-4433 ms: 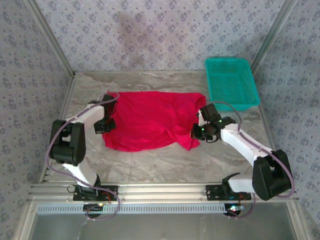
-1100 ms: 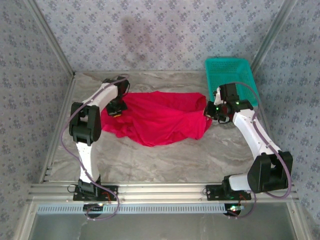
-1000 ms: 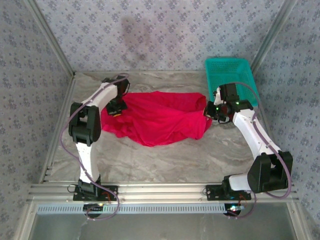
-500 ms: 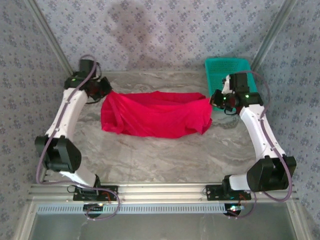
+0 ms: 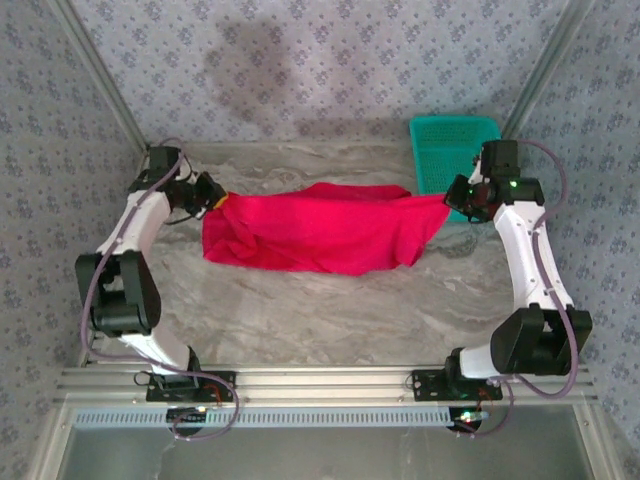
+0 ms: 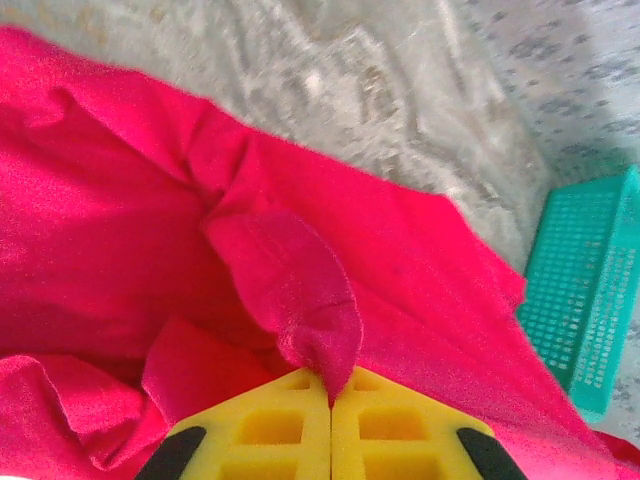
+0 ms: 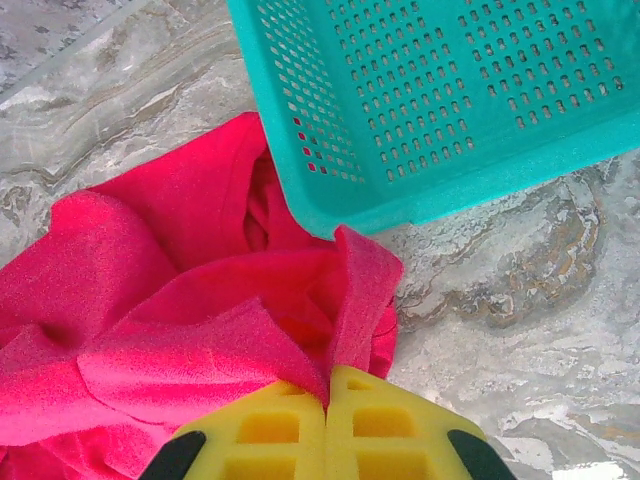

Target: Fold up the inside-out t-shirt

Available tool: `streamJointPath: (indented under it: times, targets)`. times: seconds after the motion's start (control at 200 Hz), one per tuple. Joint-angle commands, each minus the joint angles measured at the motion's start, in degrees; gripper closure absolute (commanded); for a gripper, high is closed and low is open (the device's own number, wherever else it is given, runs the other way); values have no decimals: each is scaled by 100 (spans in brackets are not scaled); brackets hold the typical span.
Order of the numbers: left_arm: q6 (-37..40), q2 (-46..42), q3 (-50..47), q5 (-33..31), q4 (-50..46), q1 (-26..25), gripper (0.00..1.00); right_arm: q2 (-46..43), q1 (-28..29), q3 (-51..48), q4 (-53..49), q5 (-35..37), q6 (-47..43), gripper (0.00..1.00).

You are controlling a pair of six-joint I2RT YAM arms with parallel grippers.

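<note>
The inside-out t-shirt [image 5: 320, 230] is bright red cloth stretched left to right across the back half of the table, lifted at both ends and sagging in the middle. My left gripper [image 5: 212, 196] is shut on its left corner; in the left wrist view a fold of the t-shirt [image 6: 300, 300] is pinched between the yellow pads of that gripper [image 6: 330, 395]. My right gripper [image 5: 458, 196] is shut on the right corner, beside the basket. In the right wrist view the t-shirt [image 7: 180, 310] runs into the closed pads of the right gripper [image 7: 327, 395].
A teal mesh basket [image 5: 452, 150] stands at the back right corner, its near edge [image 7: 420, 200] just below the right gripper. Metal frame posts and patterned walls close the table's sides and back. The marble tabletop [image 5: 330, 320] lies bare in front of the shirt.
Both grippers lifted the shirt's two ends and pulled them apart, the left one back, the right one toward the basket. The crumpled shirt is now drawn out into a wide band.
</note>
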Motion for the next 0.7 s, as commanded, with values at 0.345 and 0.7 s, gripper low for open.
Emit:
streamJointPath:
  times: [0.345, 0.7]
  targets:
    - [115, 594, -229, -38, 779, 111, 80, 175, 42, 80, -2, 37, -153, 100]
    - [1699, 833, 979, -2757, -1280, -1649, 45, 290, 172, 81, 67, -23, -135, 100]
